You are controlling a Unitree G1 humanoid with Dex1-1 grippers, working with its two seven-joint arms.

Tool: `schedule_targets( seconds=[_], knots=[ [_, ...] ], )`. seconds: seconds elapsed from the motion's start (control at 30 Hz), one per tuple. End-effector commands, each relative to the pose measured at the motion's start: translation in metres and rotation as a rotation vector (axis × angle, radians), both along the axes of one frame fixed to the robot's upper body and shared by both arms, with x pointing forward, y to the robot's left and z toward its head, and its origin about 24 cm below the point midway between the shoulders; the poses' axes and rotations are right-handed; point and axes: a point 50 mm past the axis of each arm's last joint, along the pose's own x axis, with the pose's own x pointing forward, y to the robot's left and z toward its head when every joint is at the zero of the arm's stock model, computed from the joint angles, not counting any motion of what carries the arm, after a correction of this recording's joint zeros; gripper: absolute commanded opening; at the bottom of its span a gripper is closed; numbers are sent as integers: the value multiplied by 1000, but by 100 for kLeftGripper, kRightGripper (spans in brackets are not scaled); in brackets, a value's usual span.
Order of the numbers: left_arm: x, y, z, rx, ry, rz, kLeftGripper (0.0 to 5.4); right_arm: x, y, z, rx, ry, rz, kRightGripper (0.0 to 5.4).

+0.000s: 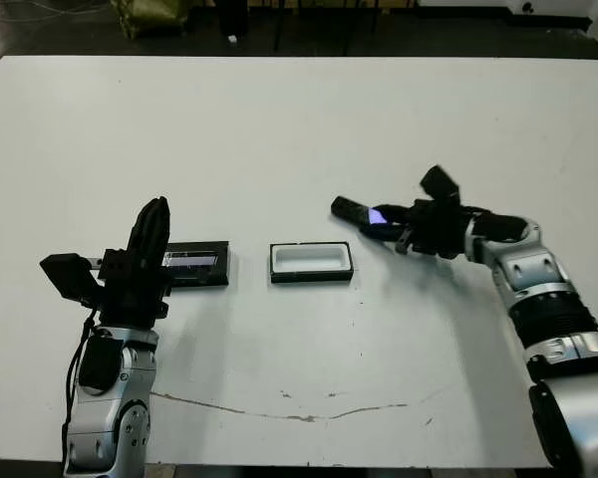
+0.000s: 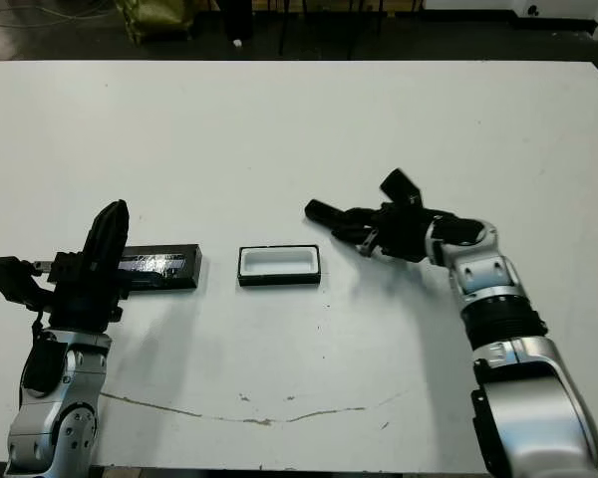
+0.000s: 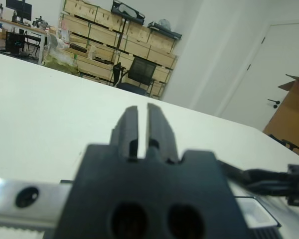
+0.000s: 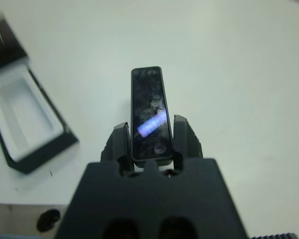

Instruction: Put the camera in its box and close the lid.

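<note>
Left jaws (image 1: 151,221) nearly shut, empty, hiding the lid's (image 1: 197,264) end; right jaws (image 4: 150,137) clamp the camera (image 4: 150,117).

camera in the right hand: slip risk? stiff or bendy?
The camera looks like a rigid bar: it juts straight past the right hand without sagging. Its glossy face suggests it could slip, since only one end is pinched. Flat sides: unlikely to roll.

Head pair: looks forward and down over the white table (image 1: 299,119), both arms in frame.
Left wrist: sits low behind the left gripper (image 3: 138,130), facing across the table toward shelves (image 3: 114,45).
Right wrist: close, looks down over the right gripper (image 4: 152,139) holding the camera (image 4: 150,112).
Shared: the box (image 4: 25,119) shows in head and right wrist views.
</note>
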Motion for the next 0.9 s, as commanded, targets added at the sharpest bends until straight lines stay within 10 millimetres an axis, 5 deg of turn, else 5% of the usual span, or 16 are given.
schedule_targets(
  seconds=[0.03, 0.33, 0.9],
  knots=[
    [-2, 3, -7, 7, 41, 11, 0, 4, -2, 23, 55, -24, 45, 34],
    [-2, 3, -8, 7, 39, 6, 0, -4, 20, 55, 38, -127, 293, 33],
    [-3, 2, -8, 8, 41, 5, 0, -35, 73, 33, -238, 67, 509, 33]
  ],
)
